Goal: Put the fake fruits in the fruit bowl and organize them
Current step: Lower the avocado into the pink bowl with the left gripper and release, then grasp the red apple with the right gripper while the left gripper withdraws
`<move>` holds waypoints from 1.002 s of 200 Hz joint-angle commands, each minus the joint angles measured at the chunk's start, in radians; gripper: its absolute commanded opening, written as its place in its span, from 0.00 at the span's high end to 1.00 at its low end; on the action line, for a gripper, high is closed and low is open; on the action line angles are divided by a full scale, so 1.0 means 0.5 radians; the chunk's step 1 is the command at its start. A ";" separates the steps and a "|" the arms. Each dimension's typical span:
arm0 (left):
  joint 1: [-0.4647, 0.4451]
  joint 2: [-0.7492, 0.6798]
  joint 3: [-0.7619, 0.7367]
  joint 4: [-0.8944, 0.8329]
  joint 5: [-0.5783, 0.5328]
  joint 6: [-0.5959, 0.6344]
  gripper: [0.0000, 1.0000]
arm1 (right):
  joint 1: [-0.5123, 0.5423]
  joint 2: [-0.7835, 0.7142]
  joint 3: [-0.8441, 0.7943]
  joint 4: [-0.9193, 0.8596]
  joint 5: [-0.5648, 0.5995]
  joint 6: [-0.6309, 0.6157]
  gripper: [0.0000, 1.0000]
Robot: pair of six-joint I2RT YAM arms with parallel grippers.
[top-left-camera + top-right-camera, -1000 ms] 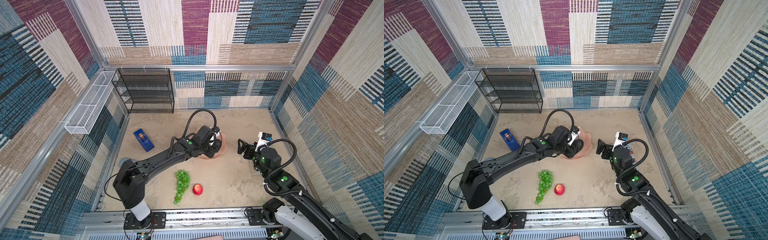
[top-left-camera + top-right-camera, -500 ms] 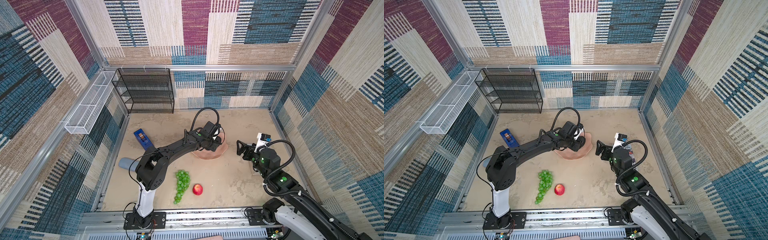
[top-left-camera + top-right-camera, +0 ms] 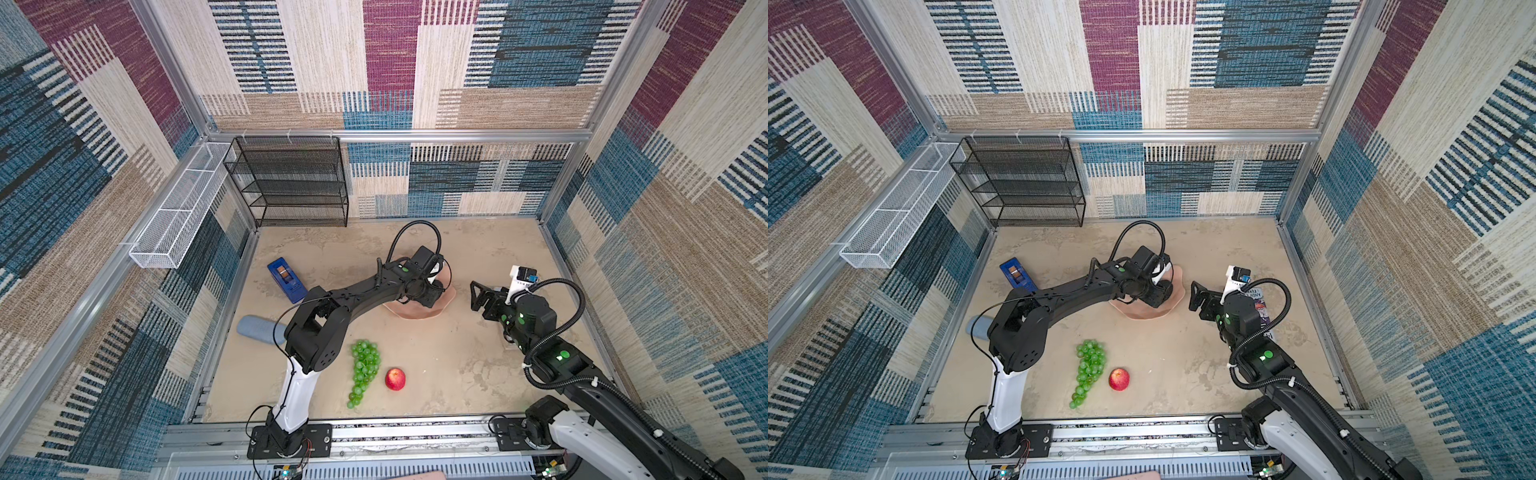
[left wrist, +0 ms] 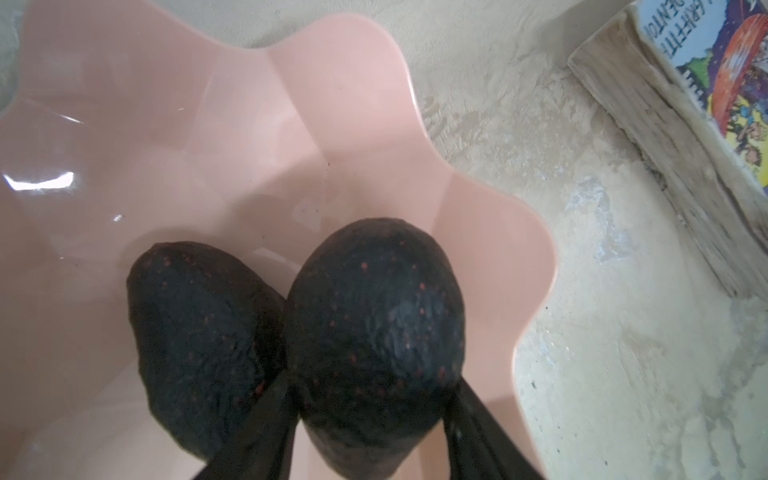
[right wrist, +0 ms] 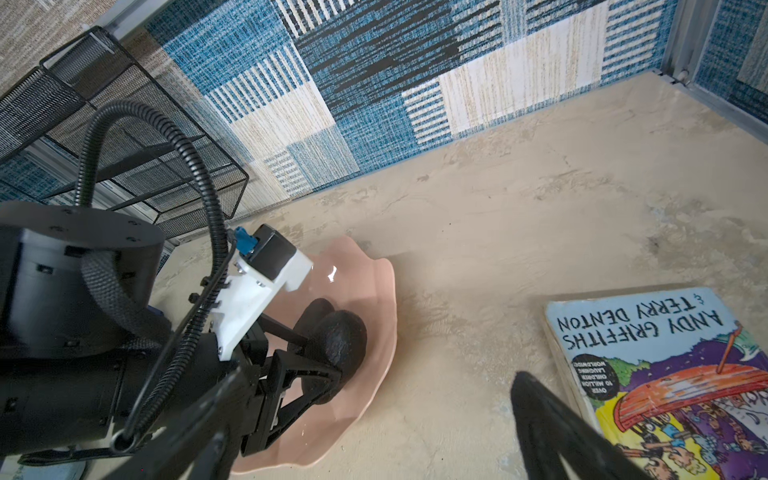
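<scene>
The pink fruit bowl [image 3: 415,316] [image 3: 1142,316] stands mid-table, with two dark avocados lying side by side in it. My left gripper [image 3: 430,291] [image 3: 1158,293] reaches down into the bowl. In the left wrist view its fingers lie against both sides of one avocado [image 4: 374,324], shut on it, and the other avocado [image 4: 199,332] touches it. The right wrist view shows the same grip on that avocado [image 5: 345,340]. The green grapes [image 3: 363,368] and red apple [image 3: 395,379] lie near the front edge. My right gripper [image 3: 478,295] [image 5: 378,374] hangs open beside the bowl, holding nothing.
A paperback book [image 5: 665,374] [image 3: 1260,307] lies right of the bowl, under my right arm. A blue box [image 3: 286,279] and a grey case [image 3: 259,329] sit at the left. A black wire rack [image 3: 291,183] and a white mesh basket [image 3: 178,216] line the back left.
My left gripper has swung farther over the bowl and come down into it with the avocado, and the arm's elbow has folded back. The right arm has shifted slightly left; the grapes and apple have not moved.
</scene>
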 commanded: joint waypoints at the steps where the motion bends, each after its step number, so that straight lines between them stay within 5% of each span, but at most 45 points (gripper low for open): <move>1: 0.001 -0.019 0.015 -0.046 0.013 -0.050 0.37 | -0.001 0.027 0.044 -0.011 0.008 -0.012 0.00; 67: 0.048 -0.676 -0.252 0.166 -0.151 -0.097 0.20 | 0.051 0.284 0.065 0.023 -0.450 -0.059 0.11; 101: 0.138 -1.167 -0.661 0.424 -0.553 -0.088 0.17 | 0.597 0.561 0.175 -0.081 -0.145 0.027 0.13; 146: 0.398 -1.750 -1.308 0.630 -0.981 -0.271 0.10 | 1.175 1.086 0.407 -0.184 -0.084 0.283 0.12; 200: 0.846 -2.211 -1.764 0.622 -0.904 -0.679 0.08 | 1.491 1.493 0.602 -0.225 -0.172 0.399 0.11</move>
